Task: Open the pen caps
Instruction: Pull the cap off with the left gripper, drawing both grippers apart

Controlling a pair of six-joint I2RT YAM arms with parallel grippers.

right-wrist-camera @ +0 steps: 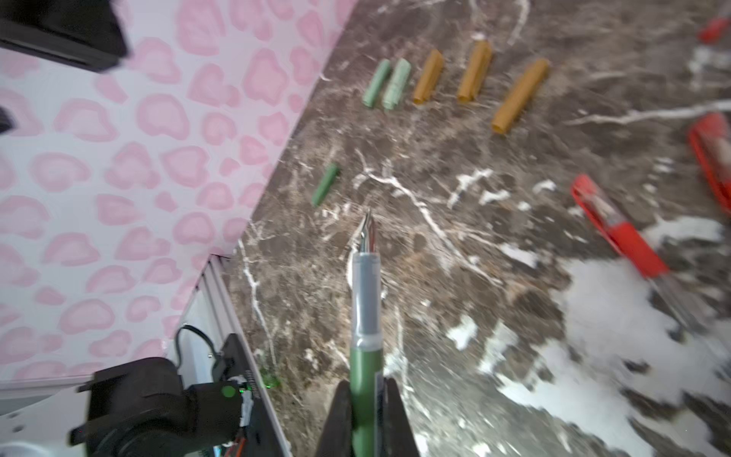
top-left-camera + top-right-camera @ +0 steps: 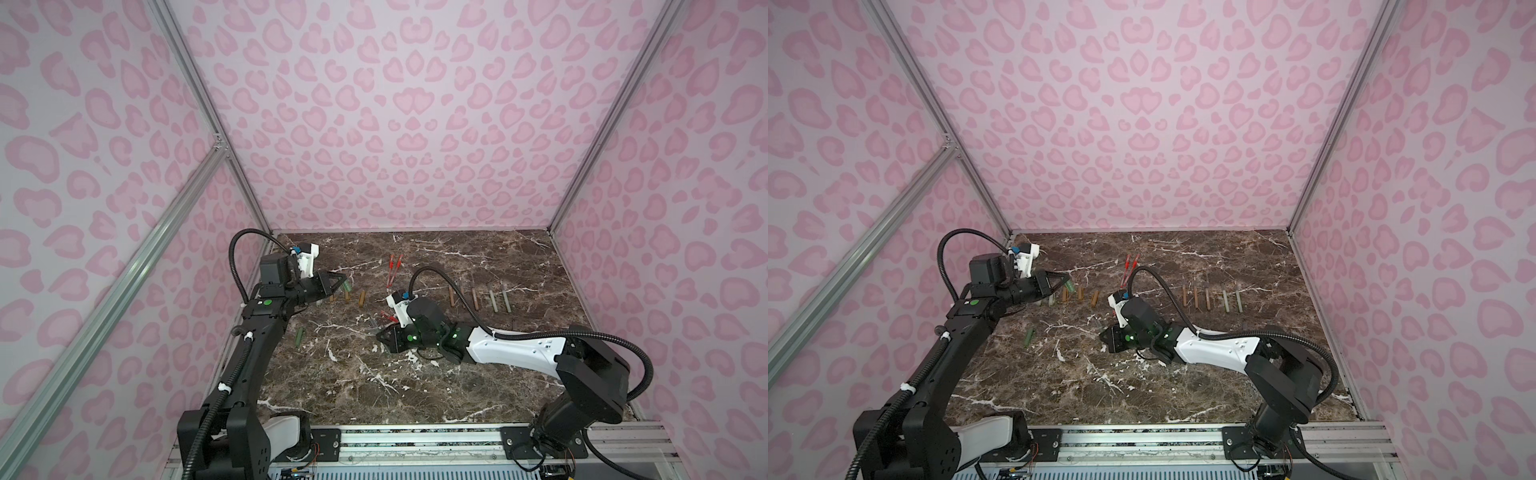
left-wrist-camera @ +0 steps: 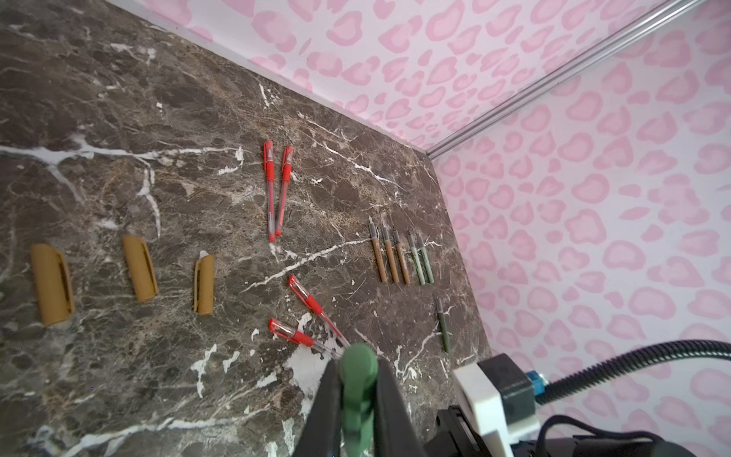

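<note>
My left gripper (image 3: 358, 368) is shut on a dark green pen cap (image 3: 359, 380), held above the table's back left (image 2: 344, 285). My right gripper (image 1: 366, 389) is shut on a dark green pen barrel (image 1: 366, 300) whose bare nib points away from the jaws; it hangs low over the table's middle (image 2: 380, 334). The cap and the barrel are well apart. Three tan caps (image 3: 139, 268) and two pale green caps (image 1: 377, 83) lie in a row at the back left. Another dark green cap (image 2: 300, 336) lies alone nearer the front.
Two capped red pens (image 3: 277, 190) lie at the back centre, and two more (image 3: 312, 306) sit beside the right arm. A row of uncapped tan and pale green barrels (image 2: 492, 300) lies at the back right, with a dark green barrel (image 3: 443, 324) nearer. Pink patterned walls close three sides.
</note>
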